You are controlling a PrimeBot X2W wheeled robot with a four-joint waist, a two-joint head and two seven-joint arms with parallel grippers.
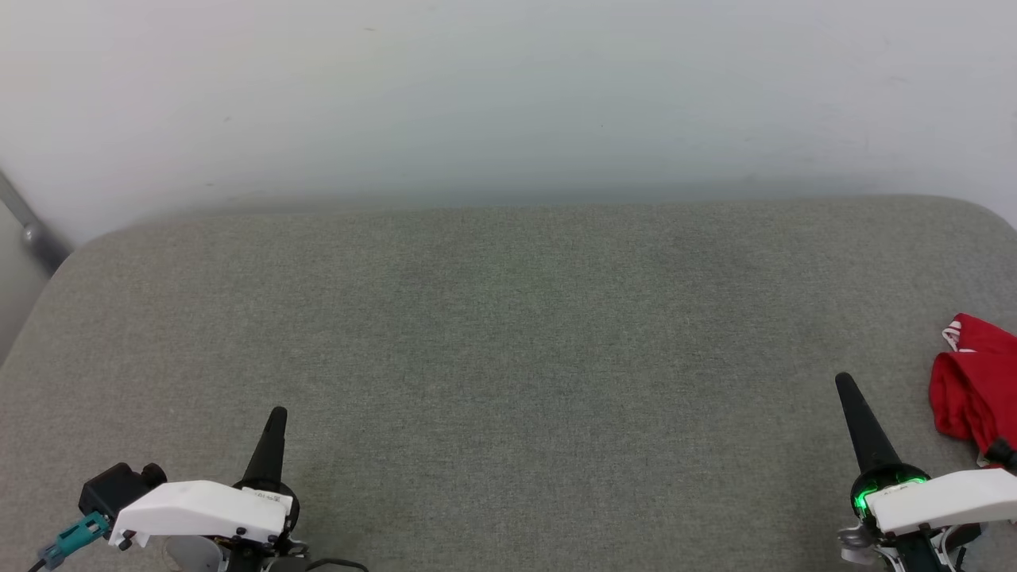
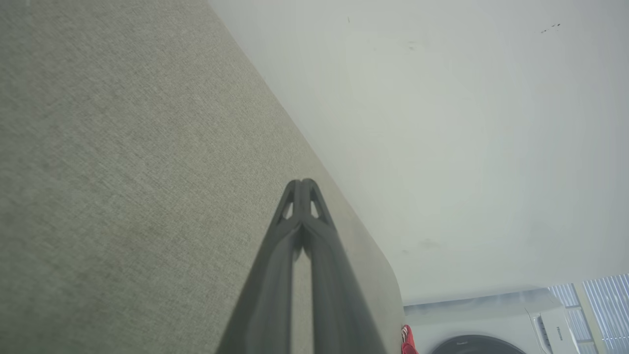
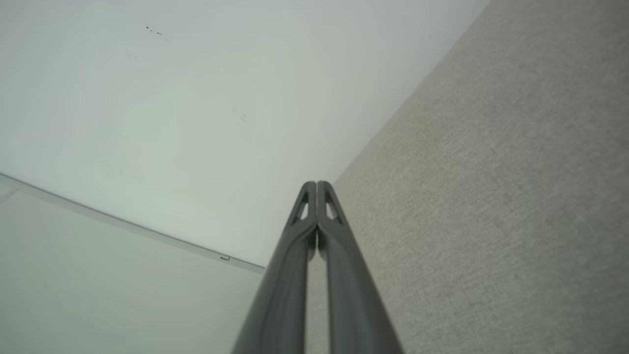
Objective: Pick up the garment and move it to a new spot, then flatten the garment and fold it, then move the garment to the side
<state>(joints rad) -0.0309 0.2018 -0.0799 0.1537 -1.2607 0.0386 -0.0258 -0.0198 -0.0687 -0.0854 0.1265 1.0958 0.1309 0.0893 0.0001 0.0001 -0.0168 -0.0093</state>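
Head view: our left end effector (image 1: 276, 417) sits low at the left and our right end effector (image 1: 844, 385) low at the right. Each has its two dark fingers clenched together on nothing. The wrist views agree, with the tips of the left (image 2: 302, 186) and the right (image 3: 316, 187) meeting over the grey counter (image 1: 508, 342).

Just beside the right end effector, and apart from it, the garment (image 1: 973, 389) lies in a red bunch with a strip of white trim at the counter's right edge. The picture's border cuts it off. We cannot tell whether it is folded or merely heaped, so this could be a shirt waiting to be taken or one already set aside.

We judge it light, limp and not fragile. It should sag and drape when lifted, and smooth jersey may slip from a shallow pinch. A raised ridge of cloth on its near side looks the surest place to take hold. The shoulders and hem corners are hidden.
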